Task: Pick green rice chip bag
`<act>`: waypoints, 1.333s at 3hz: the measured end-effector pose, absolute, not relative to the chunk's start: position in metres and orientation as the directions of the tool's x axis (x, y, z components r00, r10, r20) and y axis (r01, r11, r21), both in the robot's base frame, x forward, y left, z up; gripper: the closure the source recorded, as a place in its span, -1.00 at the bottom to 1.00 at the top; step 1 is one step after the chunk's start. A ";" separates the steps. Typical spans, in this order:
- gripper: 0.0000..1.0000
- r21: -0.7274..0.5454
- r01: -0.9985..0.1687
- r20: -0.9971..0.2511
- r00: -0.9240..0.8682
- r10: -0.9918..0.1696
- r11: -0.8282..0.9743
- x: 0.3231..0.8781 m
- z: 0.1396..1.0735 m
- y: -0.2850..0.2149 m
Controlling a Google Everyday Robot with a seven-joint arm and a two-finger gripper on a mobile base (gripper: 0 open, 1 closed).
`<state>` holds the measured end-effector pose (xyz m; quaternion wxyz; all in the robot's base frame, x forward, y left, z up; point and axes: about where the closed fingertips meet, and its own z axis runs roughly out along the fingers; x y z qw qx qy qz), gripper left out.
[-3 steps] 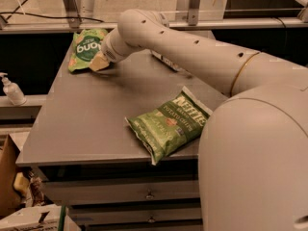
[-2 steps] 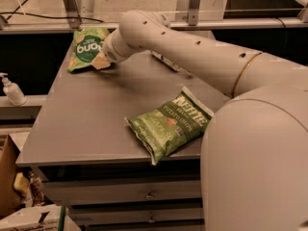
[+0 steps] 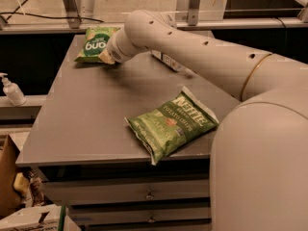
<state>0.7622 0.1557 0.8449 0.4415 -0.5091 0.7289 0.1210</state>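
Dim warm light; soft shadow under the jaws at the green rice chip bag (image 3: 93, 44).

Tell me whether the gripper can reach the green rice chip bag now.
Probably yes: the gripper sits at the edge of the green rice chip bag, nothing between them; the Kettle bag lies apart.

You've got one camera: it sits high beside the arm's (image 3: 202, 52) shoulder, angled down over the table (image 3: 86, 124), close to the near edge. The gripper (image 3: 107, 57) is at the far-left corner, by the green rice chip bag (image 3: 93, 43).
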 end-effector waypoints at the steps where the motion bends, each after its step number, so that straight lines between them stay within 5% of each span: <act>1: 1.00 -0.277 -0.840 -0.790 -0.077 -0.608 0.466 0.763 0.863 0.152; 4: 1.00 -0.273 -0.845 -0.910 0.071 -0.409 0.459 0.763 0.990 0.141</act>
